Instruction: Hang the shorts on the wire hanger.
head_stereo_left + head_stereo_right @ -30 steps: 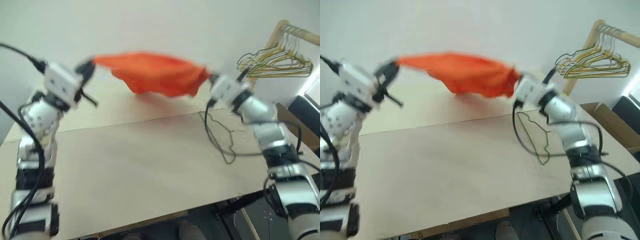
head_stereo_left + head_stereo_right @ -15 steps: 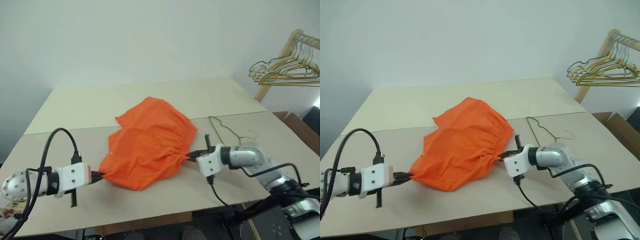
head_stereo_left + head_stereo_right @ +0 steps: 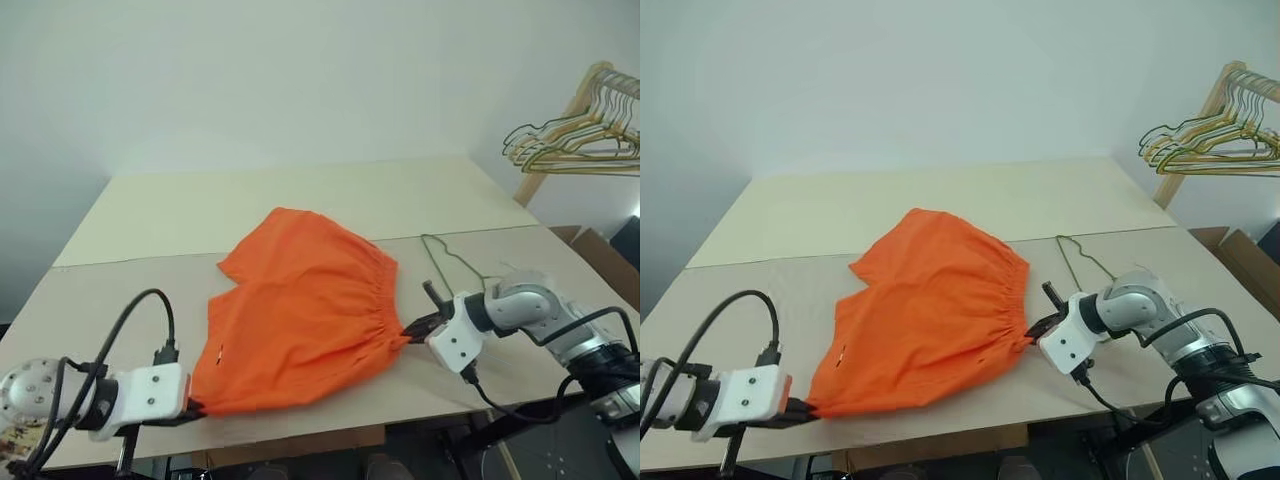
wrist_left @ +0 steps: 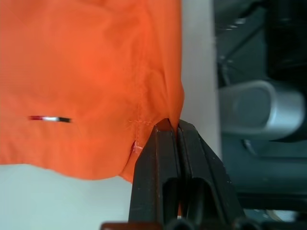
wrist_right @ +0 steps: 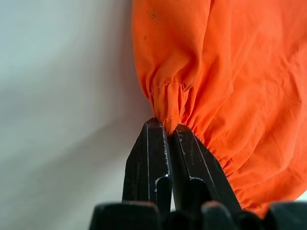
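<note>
Orange shorts (image 3: 300, 315): soft, light, limp; pinched at opposite corners between left gripper (image 4: 169, 125) and right gripper (image 5: 167, 125), gathered waistband favoured.

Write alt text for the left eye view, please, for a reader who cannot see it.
Orange shorts lie spread on a table, each gripper pinching a corner: left gripper near the front edge, right gripper at the waistband. A wire hanger lies beside the right gripper.
</note>
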{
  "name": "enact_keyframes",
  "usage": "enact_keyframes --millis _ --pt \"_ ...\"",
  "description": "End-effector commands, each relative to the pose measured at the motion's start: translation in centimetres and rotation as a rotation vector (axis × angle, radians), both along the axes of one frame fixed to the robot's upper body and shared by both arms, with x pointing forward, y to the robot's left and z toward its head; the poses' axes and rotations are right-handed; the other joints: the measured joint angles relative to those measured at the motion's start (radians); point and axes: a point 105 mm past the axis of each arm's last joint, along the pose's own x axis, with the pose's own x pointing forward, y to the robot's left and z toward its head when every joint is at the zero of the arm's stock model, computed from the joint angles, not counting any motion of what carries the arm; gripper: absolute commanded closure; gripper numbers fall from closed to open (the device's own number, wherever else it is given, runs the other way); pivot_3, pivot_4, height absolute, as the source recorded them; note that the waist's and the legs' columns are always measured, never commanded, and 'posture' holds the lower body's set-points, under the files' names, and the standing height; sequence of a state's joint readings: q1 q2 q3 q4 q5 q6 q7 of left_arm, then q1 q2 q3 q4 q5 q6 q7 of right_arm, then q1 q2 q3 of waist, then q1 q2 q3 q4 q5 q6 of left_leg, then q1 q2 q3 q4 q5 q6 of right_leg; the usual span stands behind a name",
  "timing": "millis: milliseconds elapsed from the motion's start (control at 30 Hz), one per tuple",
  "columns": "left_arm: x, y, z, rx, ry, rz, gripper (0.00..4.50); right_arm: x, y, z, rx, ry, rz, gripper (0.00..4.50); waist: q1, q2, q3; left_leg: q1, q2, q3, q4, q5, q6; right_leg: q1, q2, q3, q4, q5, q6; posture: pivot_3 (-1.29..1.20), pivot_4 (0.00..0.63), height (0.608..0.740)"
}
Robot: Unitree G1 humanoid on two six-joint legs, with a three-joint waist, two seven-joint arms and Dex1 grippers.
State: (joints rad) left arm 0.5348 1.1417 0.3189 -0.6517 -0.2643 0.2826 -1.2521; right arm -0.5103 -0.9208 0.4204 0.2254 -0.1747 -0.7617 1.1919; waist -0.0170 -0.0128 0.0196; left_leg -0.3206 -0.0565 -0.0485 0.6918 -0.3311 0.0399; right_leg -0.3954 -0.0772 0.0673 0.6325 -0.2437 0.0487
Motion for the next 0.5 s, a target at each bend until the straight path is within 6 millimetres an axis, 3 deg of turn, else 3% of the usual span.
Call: enact_keyframes --millis 33,233,333,500 --pt "-0.6 -0.6 0.5 0.001 0.002 -0.024 4.41 0.3 0.0 0.9 -0.004 -0.038 0.037 4.5 0.003 0.0 0.0 0.0 0.0 0.0 0.0 0.0 0.0 0.0 0.0 0.0 0.0 0.0 0.0 0.02 0.0 0.74" --pt "-0.3 -0.8 0.0 -0.003 -0.042 -0.027 4.41 -0.3 -0.2 0.7 -0.014 -0.04 0.093 4.5 0.007 0.002 0.002 0.003 0.001 -0.001 0.0 0.0 0.0 0.004 0.0 -0.001 0.0 0.0 -0.001 0.02 0.0 0.74" --pt "0.3 -1.0 -0.2 -0.028 -0.069 -0.025 3.86 -0.5 -0.3 0.6 -0.019 -0.046 0.12 3.71 0.008 0.002 0.002 0.004 0.001 -0.001 0.0 0.0 0.0 0.005 0.0 -0.001 -0.001 0.0 -0.001 0.02 0.0 0.74" --pt "0.6 -0.4 0.2 -0.016 -0.081 -0.043 2.25 -0.8 -1.0 0.7 -0.033 -0.049 0.126 1.96 0.007 0.002 0.002 0.003 0.001 -0.001 0.0 0.0 0.0 0.005 0.0 -0.001 -0.002 0.0 -0.001 0.02 0.0 0.74"
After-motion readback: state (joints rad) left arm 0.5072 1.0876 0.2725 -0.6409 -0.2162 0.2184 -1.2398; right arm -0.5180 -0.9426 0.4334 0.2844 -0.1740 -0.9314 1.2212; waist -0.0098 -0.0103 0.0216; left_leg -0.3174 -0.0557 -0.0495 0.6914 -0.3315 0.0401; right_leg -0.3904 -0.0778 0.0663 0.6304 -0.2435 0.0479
